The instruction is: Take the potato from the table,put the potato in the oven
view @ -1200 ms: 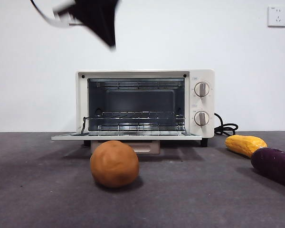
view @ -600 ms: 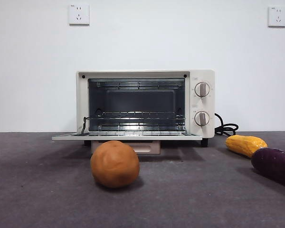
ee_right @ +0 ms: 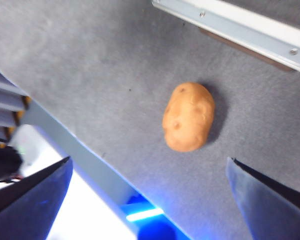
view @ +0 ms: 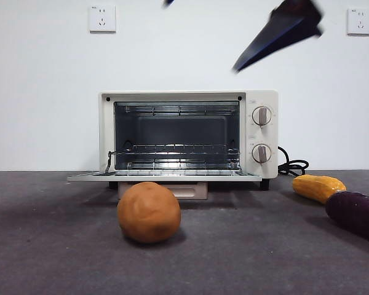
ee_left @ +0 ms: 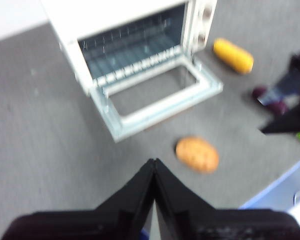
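1. On the surface [view: 49, 258], just in front of the oven's [view: 187, 135] lowered door, the potato [view: 149, 212] lies untouched.
2. At front level it looks like a round ball; the right wrist view shows it as an oval, with small dark spots.
3. Only the front view shows the knobs head-on, the cord, and two wall sockets [view: 102, 18].
4. Right of the oven lie a yellow vegetable [view: 318, 187] and a purple one [view: 355, 214].
5. Right end effector [ee_right: 150, 172]: wide open, empty, above the potato, which shows between its jaws.
6. Left end effector [ee_left: 154, 165]: jaws pressed together, holding nothing, high over the near surface.
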